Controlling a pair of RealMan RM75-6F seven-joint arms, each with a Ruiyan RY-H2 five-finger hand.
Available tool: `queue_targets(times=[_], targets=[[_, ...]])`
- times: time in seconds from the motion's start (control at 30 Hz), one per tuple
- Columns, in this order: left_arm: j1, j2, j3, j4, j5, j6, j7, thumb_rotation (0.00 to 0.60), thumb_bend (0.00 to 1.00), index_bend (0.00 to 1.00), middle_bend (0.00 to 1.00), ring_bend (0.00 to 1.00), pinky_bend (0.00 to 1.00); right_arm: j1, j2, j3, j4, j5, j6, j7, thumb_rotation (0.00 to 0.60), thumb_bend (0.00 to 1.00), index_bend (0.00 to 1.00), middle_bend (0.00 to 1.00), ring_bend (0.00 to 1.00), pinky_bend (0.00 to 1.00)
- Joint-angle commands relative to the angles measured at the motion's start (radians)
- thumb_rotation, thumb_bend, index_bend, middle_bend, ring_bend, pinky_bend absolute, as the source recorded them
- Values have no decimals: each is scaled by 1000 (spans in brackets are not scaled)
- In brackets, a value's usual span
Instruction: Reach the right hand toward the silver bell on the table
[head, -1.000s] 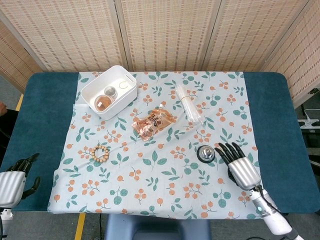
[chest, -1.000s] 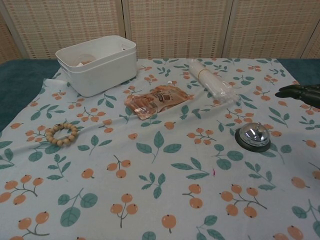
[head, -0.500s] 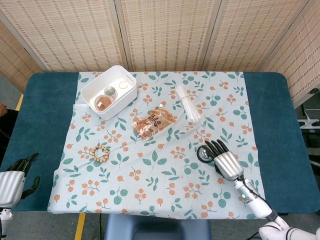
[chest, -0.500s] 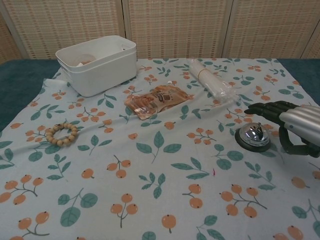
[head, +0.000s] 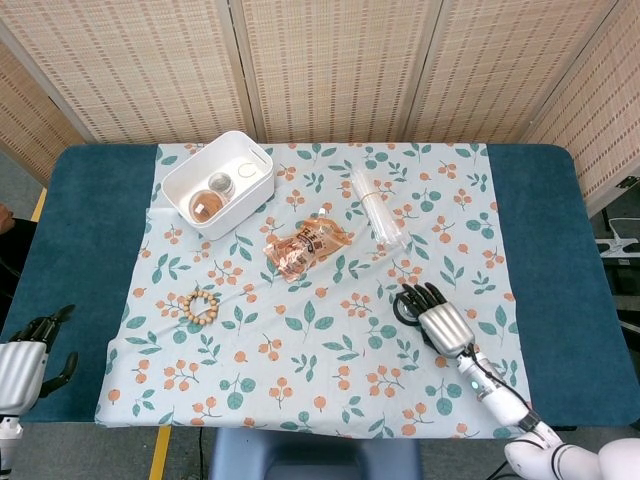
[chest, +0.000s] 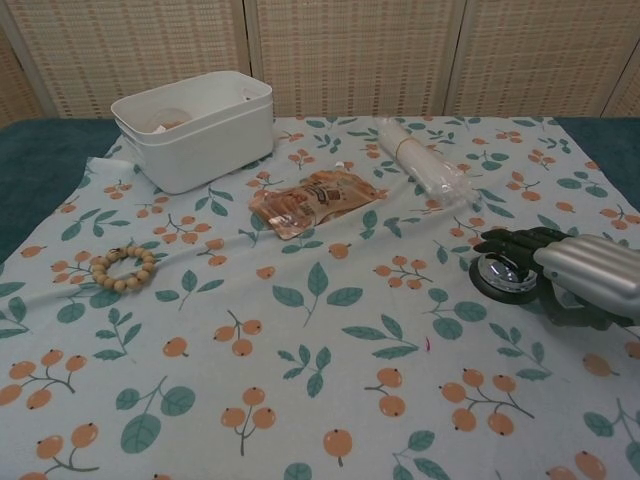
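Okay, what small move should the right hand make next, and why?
Probably ease straight down a touch. The right hand is already over the silver bell, its dark fingers covering most of the dome in the head view, but neither view shows firm contact.

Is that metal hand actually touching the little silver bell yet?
Cannot tell. In the chest view the right hand has its fingers over the silver bell, and the head view hides the bell under them; neither shows contact or a gap.

Head view looks steeply down; chest view low, forward (nearer); both share the tablecloth (head: 320, 340).
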Motion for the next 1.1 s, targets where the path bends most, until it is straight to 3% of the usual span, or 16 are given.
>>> queue_targets(times=[0.03,0.13,0.27,0.6,1.03,1.1], targets=[[0,0,-1,0,-1,0,-2,600,424,139,261,247,465,5,-20,-9,40,7,-17,11,600,1000,0,0,0,0],[0,1,-1,2,-1,0,-3,600,424,139,261,247,465,6,-34,-12,72,11,-18,22,600,1000,0,0,0,0],[0,1,-1,3,-2,-1,-3,600,426,139,260,247,465,-11,-2,-12,23,-10,69,36,600,1000,0,0,0,0],[0,0,1,1,-3,-5,3,600,425,138,261,247,465,-120,238,-29,-261,-46,303,-70,600,1000,0,0,0,0],[-3,-7,3,-1,9,-3,24,600,426,139,261,247,465,-216,346,-38,-286,-22,400,-58,600,997,0,0,0,0],[-4,-9,3,1,11,-1,26,600,425,138,261,247,465,-227,356,-33,-299,-7,401,-46,600,941,0,0,0,0]])
